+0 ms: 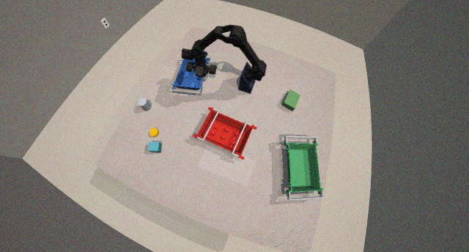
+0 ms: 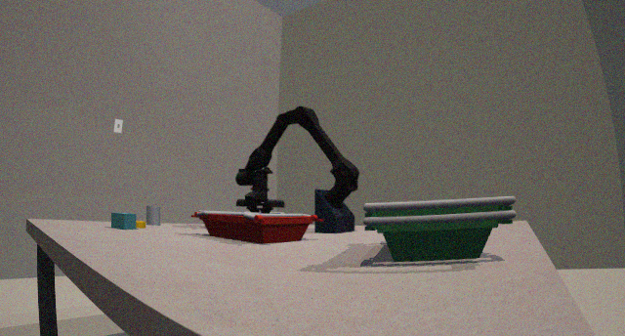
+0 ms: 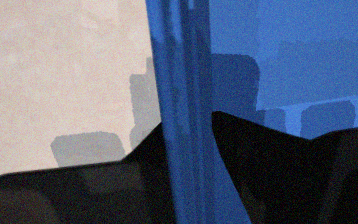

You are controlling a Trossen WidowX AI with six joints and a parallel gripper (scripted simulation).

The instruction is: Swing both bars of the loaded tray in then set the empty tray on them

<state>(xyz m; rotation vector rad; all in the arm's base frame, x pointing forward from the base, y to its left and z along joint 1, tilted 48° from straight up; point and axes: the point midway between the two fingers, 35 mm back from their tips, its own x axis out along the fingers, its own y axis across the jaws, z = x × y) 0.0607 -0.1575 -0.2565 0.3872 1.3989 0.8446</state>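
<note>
1. Narrow fingers of the gripper (image 1: pixel 200 72) (image 2: pixel 261 210) (image 3: pixel 187 119) are closed on a side wall of the blue tray (image 1: pixel 187 81) (image 3: pixel 300 75), upper left in the top view; tilting may be caused by the one-sided grip.
2. If badly aligned, it could be dropped inside the red tray (image 1: pixel 225 132) (image 2: pixel 261 230), centre.

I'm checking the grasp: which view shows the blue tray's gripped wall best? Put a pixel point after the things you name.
The wrist view: the wall (image 3: pixel 187 100) runs between the gripper's (image 1: pixel 201 72) (image 3: pixel 192 125) fingers. The top view shows the tray but the gripper covers part of that wall; the exterior view hides it.

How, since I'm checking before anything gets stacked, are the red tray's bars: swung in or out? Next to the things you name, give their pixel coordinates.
Swung in: both pale bars (image 1: pixel 210 124) (image 2: pixel 251 216) cross the red tray (image 1: pixel 220 146) (image 2: pixel 266 231), above its small blocks (image 1: pixel 226 130).
</note>
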